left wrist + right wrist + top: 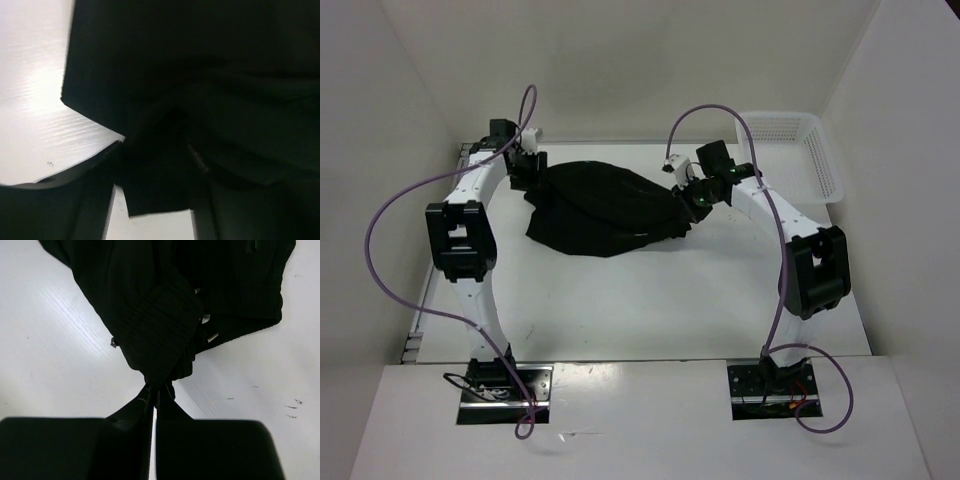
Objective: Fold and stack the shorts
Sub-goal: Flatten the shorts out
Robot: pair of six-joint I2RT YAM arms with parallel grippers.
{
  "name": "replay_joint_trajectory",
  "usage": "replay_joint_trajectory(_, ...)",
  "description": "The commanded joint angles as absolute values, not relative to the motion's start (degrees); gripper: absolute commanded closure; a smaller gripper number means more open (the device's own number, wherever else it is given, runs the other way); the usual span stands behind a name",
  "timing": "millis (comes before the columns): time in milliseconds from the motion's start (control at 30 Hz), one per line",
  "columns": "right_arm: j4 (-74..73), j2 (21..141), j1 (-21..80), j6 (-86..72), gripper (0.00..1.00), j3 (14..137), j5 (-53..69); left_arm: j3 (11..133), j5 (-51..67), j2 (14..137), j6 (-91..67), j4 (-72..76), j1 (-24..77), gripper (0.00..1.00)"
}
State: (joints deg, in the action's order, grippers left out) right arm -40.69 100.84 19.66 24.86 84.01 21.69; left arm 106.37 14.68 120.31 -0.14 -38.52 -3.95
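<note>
Right gripper (pixel 154 390), lower centre of the right wrist view: the jaws are closed flat together, pinching a fold of the shorts (pixel 605 205) at the ribbed waistband (pixel 155 325). The band hangs from the pinch toward the upper part of that frame, and small pale metal-like specks show beside it; what they are cannot be told.

Left gripper (pixel 525 168), upper left of the top view, at the left edge of the cloth: in the left wrist view its two dark fingers (pixel 75 200) stand apart at the bottom of the frame. A flap of black fabric lies between them. Whether the fabric touches either finger cannot be told, since that view is very dark.

The shorts lie in the upper middle of the top view as a rumpled black mass on the white table (pixel 620 300), spanning the space between the two grippers. The lower edge forms a blunt corner at lower left. The surface shows several overlapping folds.

A white mesh basket (pixel 800 150) stands at the upper right of the top view, apart from the cloth and behind the right arm.
</note>
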Motion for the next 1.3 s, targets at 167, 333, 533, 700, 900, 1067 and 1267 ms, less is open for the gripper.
replay_joint_trajectory(167, -36.12, 105.46, 18.9, 22.68, 1.0, 88.24, 20.92, 101.01, 18.19, 111.91, 0.0, -39.81, -7.46, 0.16)
replay_joint_trajectory(333, -36.12, 106.61, 18.9, 22.68, 1.0, 88.77, 20.39, 86.79, 20.65, 107.06, 0.0, -39.29, -10.37, 0.2)
replay_joint_trajectory(533, -36.12, 108.89, 18.9, 22.15, 1.0, 89.91, 20.39, 80.07, 23.38, 109.94, 0.0, -38.15, -10.9, 0.25)
replay_joint_trajectory(700, -36.12, 108.9, 18.9, 22.15, 1.0, 88.77, 20.39, 80.68, 25.04, 112.58, 0.0, -35.34, -10.9, 0.25)
replay_joint_trajectory(900, -36.12, 107.67, 18.9, 23.2, 1.0, 86.14, 20.39, 81.21, 24.79, 114.78, 0.0, -33.4, -10.37, 0.32)
replay_joint_trajectory(1067, -36.12, 107.67, 18.9, 23.2, 1.0, 85.61, 20.39, 81.29, 26.45, 116.72, 0.0, -33.4, -10.37, 0.95)
replay_joint_trajectory(1267, -34.8, 109.33, 18.9, 21.19, 1.0, 94.1, 18.73, 89.79, 28.84, 116.73, 0.0, -38.13, -10.37, 1.0)
